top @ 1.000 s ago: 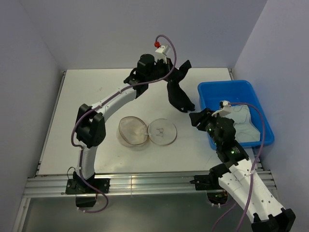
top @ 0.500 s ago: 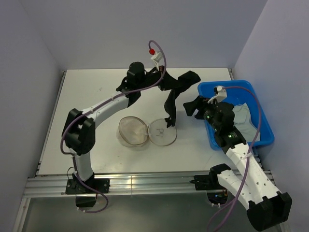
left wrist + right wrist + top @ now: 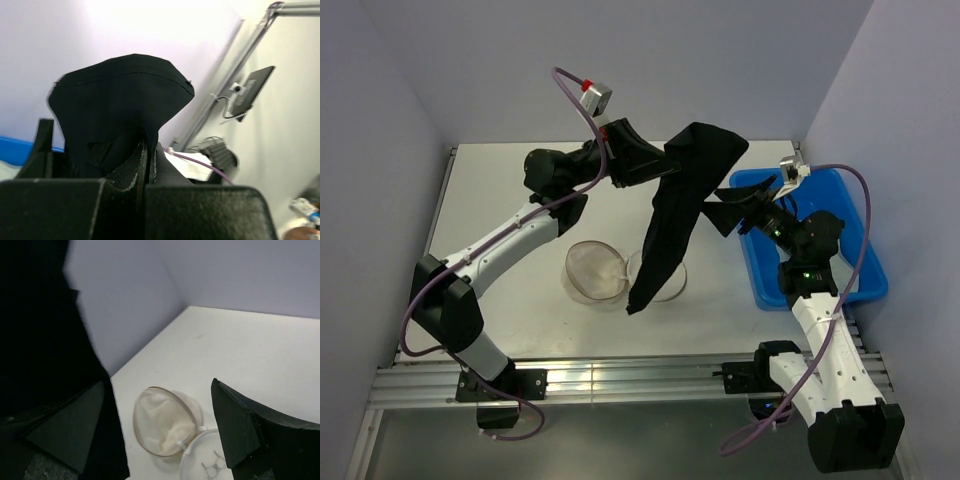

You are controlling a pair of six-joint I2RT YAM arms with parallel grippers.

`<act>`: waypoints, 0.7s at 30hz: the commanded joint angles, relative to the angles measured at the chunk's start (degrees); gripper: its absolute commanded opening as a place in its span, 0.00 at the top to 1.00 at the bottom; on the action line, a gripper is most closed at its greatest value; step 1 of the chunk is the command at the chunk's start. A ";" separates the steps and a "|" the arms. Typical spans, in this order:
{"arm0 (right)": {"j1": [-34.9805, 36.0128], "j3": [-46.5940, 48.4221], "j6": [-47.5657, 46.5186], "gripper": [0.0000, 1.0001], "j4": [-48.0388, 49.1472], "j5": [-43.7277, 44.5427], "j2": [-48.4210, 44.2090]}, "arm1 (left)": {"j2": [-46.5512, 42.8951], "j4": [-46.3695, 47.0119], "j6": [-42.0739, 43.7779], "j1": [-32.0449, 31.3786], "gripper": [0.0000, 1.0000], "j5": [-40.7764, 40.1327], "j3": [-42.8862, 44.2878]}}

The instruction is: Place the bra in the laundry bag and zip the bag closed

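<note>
The black bra hangs in a long fold from my left gripper, which is raised high over the table and shut on the fabric's top. Its lower end dangles over the laundry bag's lid. The cream mesh laundry bag lies unzipped on the table, its mouth facing up. In the left wrist view the bra bulges above the closed jaws of the left gripper. My right gripper stands open just right of the hanging bra, holding nothing. In the right wrist view the laundry bag and lid show between its fingers, with the bra at the left.
A blue plastic bin with pale cloth inside sits at the table's right edge, under the right arm. Walls close in the table at the back and on both sides. The metal rail runs along the near edge.
The left arm has swung up and out, lifting the bra until it hangs over the bag's lid. The right gripper has opened wider and moved up towards the bra.
</note>
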 commanded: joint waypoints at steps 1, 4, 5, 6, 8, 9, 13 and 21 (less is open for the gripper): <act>1.52 3.09 4.36 0.05 12.95 -11.31 -0.57 | -1.28 7.98 -8.09 -1.24 1.00 1.30 -1.23; 5.82 4.06 1.47 0.04 11.05 -12.55 -1.19 | -2.86 3.06 -4.67 -3.00 1.00 0.34 -1.49; 9.41 4.41 -0.72 0.04 10.42 -12.90 -1.45 | -3.56 2.09 -3.18 -3.43 1.00 0.07 -1.67; 11.18 4.41 -1.26 0.04 10.07 -12.82 -1.54 | -3.91 0.77 -2.64 -4.14 1.00 -0.11 -1.75; 14.52 3.71 -1.09 0.04 10.94 -13.60 -1.89 | -4.79 -0.12 -1.67 -4.67 1.00 -0.90 -2.02; 15.06 3.19 -0.48 0.04 11.73 -13.95 -2.16 | -5.06 -0.12 -1.58 -4.84 1.00 -1.16 -2.19; 15.33 -0.68 2.43 0.10 16.75 -13.61 -4.96 | -6.20 0.76 -2.37 -4.93 1.00 -2.04 -3.25; 15.33 -3.32 7.60 0.67 21.57 -10.10 -7.17 | -7.78 0.24 -2.29 -5.29 1.00 -2.83 -4.83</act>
